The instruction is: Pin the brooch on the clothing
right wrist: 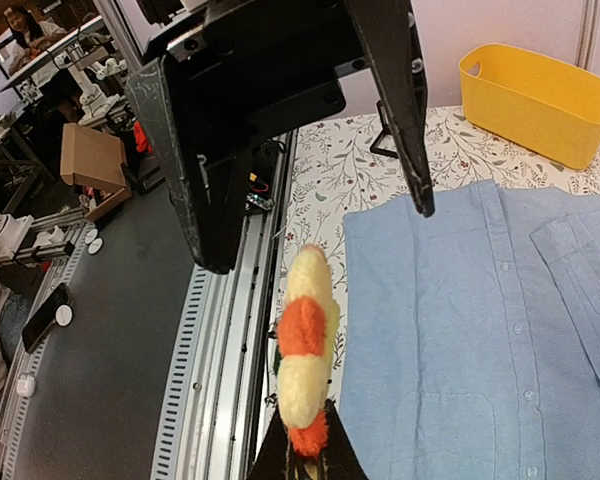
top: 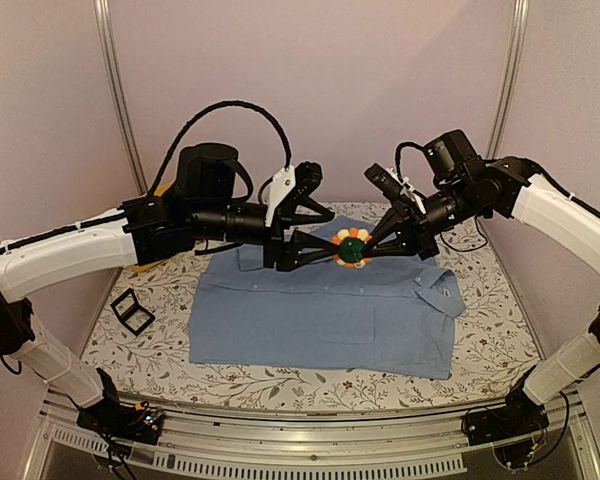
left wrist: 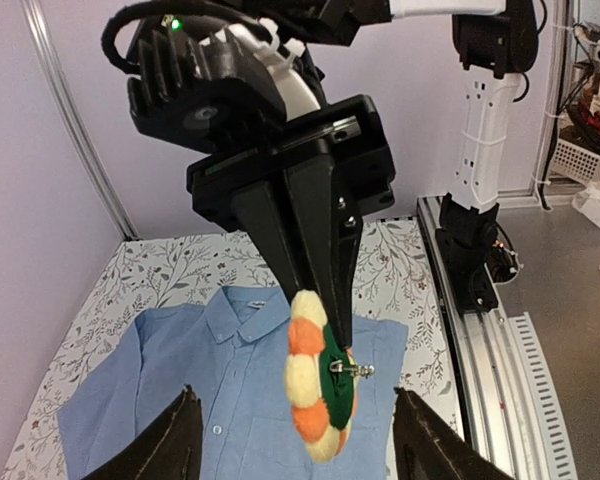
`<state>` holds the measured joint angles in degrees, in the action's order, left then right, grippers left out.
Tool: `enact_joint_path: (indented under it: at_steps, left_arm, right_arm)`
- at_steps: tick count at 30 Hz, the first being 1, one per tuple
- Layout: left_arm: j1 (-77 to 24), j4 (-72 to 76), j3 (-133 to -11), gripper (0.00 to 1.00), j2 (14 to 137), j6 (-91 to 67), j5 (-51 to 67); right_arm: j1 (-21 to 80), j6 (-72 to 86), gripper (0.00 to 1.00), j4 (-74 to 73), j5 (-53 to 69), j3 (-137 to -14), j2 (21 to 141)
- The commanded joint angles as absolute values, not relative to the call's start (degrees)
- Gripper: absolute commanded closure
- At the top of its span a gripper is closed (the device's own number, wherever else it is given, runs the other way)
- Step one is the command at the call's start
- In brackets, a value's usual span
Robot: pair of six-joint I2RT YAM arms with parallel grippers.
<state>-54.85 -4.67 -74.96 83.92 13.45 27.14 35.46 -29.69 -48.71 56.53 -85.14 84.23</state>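
Note:
The brooch (top: 352,247) is a round fuzzy flower in orange and yellow with a green back. It hangs in the air above the collar end of the light blue shirt (top: 320,310), which lies flat on the table. My right gripper (top: 370,247) is shut on the brooch's edge, as the right wrist view shows (right wrist: 305,455). In the left wrist view the brooch (left wrist: 315,375) shows its green back and a metal pin (left wrist: 352,370). My left gripper (left wrist: 294,394) is open, its fingers wide apart on either side of the brooch without touching it.
A yellow plastic basin (right wrist: 535,100) stands on the table beyond the shirt's left side. A small black square box (top: 132,310) lies on the flowered tablecloth left of the shirt. Metal frame posts (top: 115,90) rise at the back corners.

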Motion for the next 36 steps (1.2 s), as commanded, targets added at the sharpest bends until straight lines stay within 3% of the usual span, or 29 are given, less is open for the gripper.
enact_joint_path:
  at_steps: [1,6,9,22,32,36]
  left_arm:
    - [-54.96,-12.44,-79.63,0.38,85.67,17.49,25.02]
    - [-54.93,-19.15,-84.57,0.63,89.16,18.33,25.65]
    - [-54.79,-19.55,-84.73,0.69,88.95,19.07,26.15]
    - [-53.73,-21.17,-85.01,0.61,88.86,17.92,30.13]
    - [-53.41,-21.47,-86.31,0.74,90.26,18.01,31.55]
    - [-53.36,-21.04,-86.14,0.74,90.48,18.01,32.45]
  right_arm:
    - [38.22,-31.69,1.0,-52.58,48.42,-87.34,84.13]
    - [39.75,-31.73,1.0,-51.83,48.83,-87.08,84.05]
    - [39.98,-31.89,1.0,-51.16,48.86,-86.62,83.62]
    - [39.99,-33.09,1.0,-49.05,47.75,-85.62,82.16]
    - [39.99,-33.43,1.0,-48.0,48.35,-85.05,81.49]
    - [39.95,-33.39,1.0,-46.99,48.36,-84.48,81.15]
